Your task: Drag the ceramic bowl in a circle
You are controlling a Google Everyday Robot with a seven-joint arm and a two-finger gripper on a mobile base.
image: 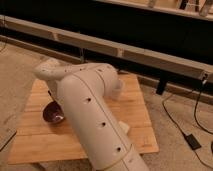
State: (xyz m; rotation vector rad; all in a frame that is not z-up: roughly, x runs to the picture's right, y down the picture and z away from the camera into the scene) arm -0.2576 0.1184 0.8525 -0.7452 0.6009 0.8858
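- The robot's white arm [95,125] fills the foreground. It rises from the bottom edge of the view and crosses the middle of the wooden desk [140,115], hiding much of the top.
- The arm bends at a rounded elbow above the desk's far left part and turns down toward the left side.
- The ceramic bowl [52,114] sits on the desk close to the left edge, about midway between the near and far edges. It is dark purple and glossy, and the arm covers its right side.
- The hand [52,96] is just above the bowl's far rim, almost wholly hidden behind the arm. Its fingers are together, but I cannot tell whether they pinch the bowl's rim.
- On the floor to the right of the desk, a black cable with a power brick [191,141] lies.
- Beyond the desk's far edge, a pale rail [125,52] runs across a dark wall.
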